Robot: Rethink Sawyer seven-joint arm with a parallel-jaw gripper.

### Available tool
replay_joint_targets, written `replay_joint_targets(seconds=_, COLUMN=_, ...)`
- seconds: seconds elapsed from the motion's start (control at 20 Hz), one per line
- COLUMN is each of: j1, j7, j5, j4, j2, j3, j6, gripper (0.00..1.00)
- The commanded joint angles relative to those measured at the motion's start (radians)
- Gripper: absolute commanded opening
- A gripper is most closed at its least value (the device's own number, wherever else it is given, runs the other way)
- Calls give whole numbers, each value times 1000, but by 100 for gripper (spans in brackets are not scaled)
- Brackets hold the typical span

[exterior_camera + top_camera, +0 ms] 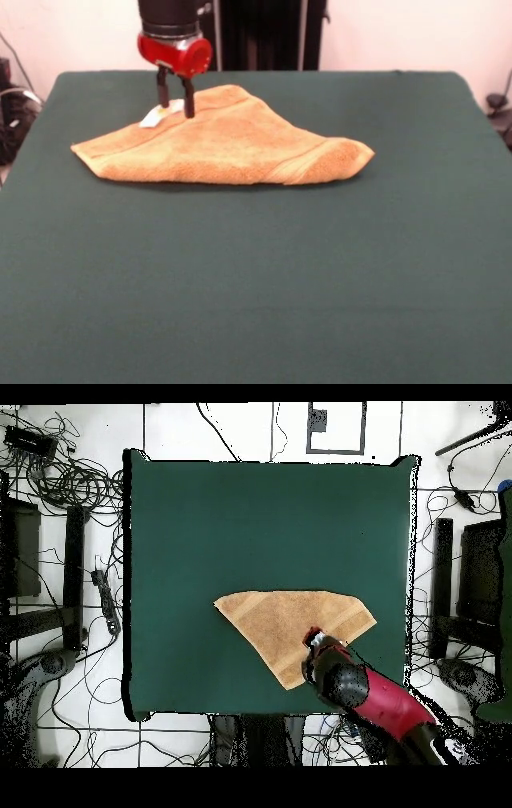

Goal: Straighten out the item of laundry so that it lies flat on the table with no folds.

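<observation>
The orange-tan towel (232,140) lies on the far half of the green table (256,288), folded over itself into a rough triangle, with a rolled fold at its right tip and a border band along the front right edge. Its small white tag (154,117) shows at the far left edge. My gripper (176,106) comes down from above, fingers apart, with the tips at the towel's far edge right beside the tag. In the overhead view the towel (285,624) lies near the robot's side of the table (220,524), and the gripper (316,646) covers its lower right edge.
The red and black arm (385,704) reaches in from the bottom right of the overhead view. Cables and stands (75,484) lie on the floor around the table. The table's edge near the robot runs just behind the towel.
</observation>
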Motion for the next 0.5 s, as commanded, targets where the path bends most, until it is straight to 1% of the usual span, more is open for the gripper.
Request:
replay_joint_targets(seconds=0.05, j1=143, j7=168, j5=99, j4=-28, j2=-32, j3=81, j6=163, gripper=100)
replay_joint_targets(seconds=0.15, j1=216, j7=185, j5=136, j4=-90, j2=-10, j3=15, j6=198, gripper=100)
replay_joint_targets(seconds=0.3, j1=329, j7=222, j5=195, j4=-195, j2=24, j3=-89, j6=295, gripper=100)
replay_joint_targets(seconds=0.5, j1=451, j7=282, j5=261, j4=-341, j2=103, j3=-221, j6=411, gripper=100)
